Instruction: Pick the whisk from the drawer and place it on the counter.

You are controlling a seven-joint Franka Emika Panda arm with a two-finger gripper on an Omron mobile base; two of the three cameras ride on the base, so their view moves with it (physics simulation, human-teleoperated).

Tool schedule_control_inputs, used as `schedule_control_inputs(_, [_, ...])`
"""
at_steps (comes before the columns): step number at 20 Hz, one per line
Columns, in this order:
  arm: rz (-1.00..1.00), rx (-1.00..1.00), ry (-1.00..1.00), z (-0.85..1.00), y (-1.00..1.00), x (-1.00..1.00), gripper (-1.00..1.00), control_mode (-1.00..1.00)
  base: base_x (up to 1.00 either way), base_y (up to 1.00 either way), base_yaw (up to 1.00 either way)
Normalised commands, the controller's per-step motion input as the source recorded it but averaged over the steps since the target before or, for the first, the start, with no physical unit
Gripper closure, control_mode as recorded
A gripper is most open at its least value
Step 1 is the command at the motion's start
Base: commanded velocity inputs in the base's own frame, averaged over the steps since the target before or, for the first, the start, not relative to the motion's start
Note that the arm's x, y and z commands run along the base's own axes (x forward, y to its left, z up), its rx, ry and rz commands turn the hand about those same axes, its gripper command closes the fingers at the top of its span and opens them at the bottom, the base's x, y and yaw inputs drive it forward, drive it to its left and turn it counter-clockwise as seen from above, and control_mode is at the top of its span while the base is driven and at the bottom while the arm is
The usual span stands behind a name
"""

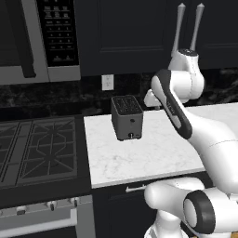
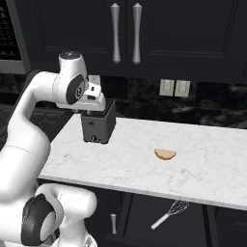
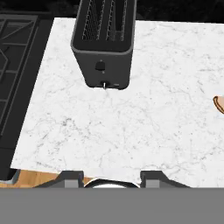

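We see the bread piece (image 3: 219, 104) cut off by the hand view's right edge — just a tan sliver shows. The toaster (image 2: 99, 124) is partly covered by the arm's wrist in the right base view. The drawer (image 2: 159, 217) lies mostly under the counter (image 2: 144, 166) edge — the whisk (image 2: 170, 213) pokes out below it, its wire loops clearly visible.

the whisk (image 2: 170, 213) lies low in the right base view, below the tabletop's front edge, inside the open dark drawer (image 2: 144, 226): wire head up and right, pale handle slanting down-left. the white marble tabletop (image 2: 144, 169) spans the middle of the frame, faint grey veins, thin pale edge.
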Motion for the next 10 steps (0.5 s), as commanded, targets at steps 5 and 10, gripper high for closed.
schedule_control_inputs(5, [0.00, 0.00, 0.00, 0.00, -0.11, -0.33, -1.00, -1.00, 0.00, 0.00, 0.00])
schedule_control_inputs(10, [0.00, 0.00, 0.05, -0.05, -0.93, -0.54, -1.00, -1.00, 0.00, 0.00, 0.00])
